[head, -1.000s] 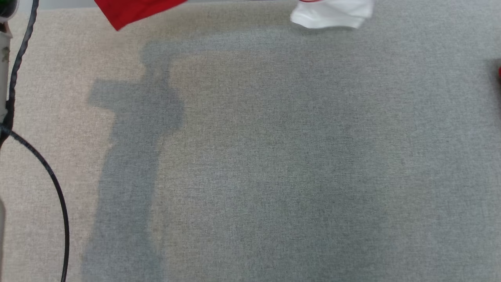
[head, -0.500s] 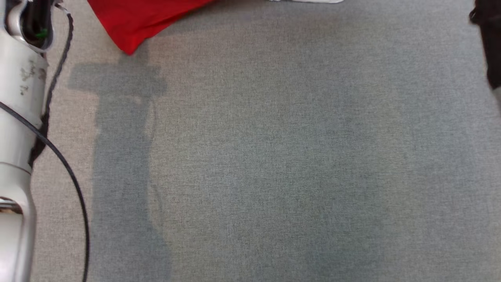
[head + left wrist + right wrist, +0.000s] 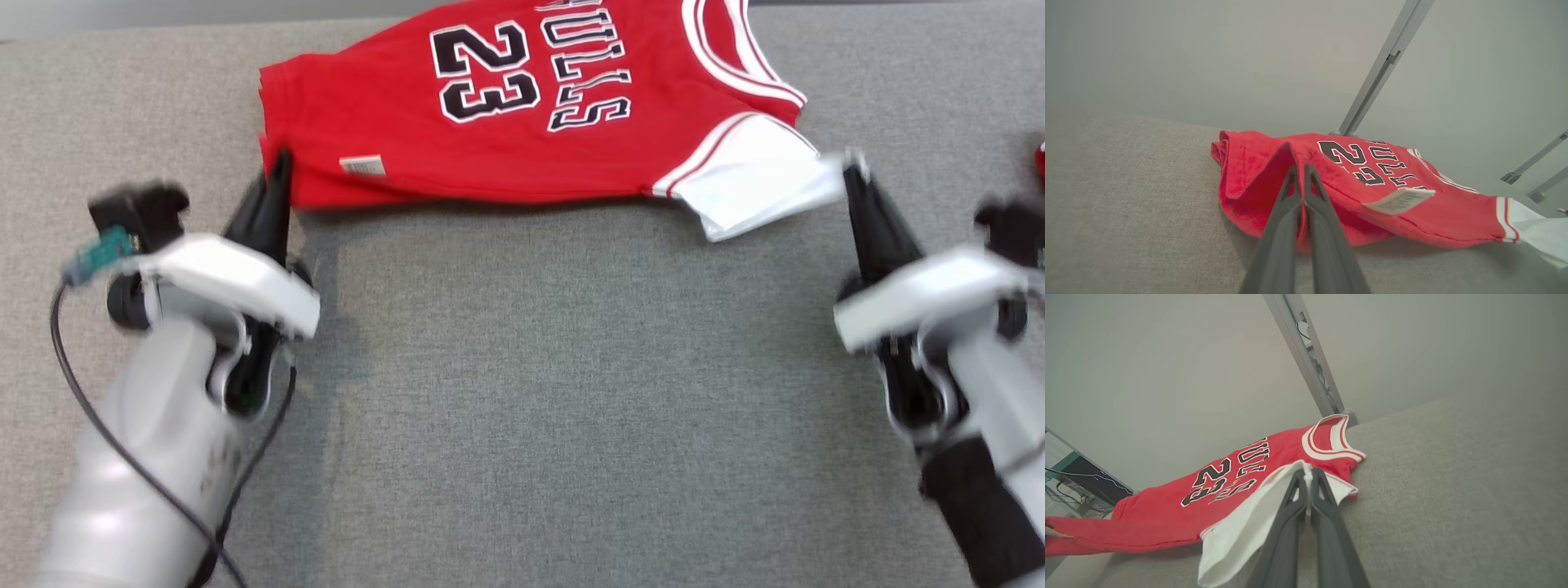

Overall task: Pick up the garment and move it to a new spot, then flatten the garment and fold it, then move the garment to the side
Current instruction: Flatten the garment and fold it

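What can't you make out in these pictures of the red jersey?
- Head view: the jersey's collar and top lettering are cut off by the top edge.
- Head view: a red thing at the right edge is cut off, so unidentifiable.
- Left wrist view: print on the white label is too small to read.

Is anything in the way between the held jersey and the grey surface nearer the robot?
Nothing visible: the left gripper and right gripper pinch the jersey, and the grey surface before it lies bare.
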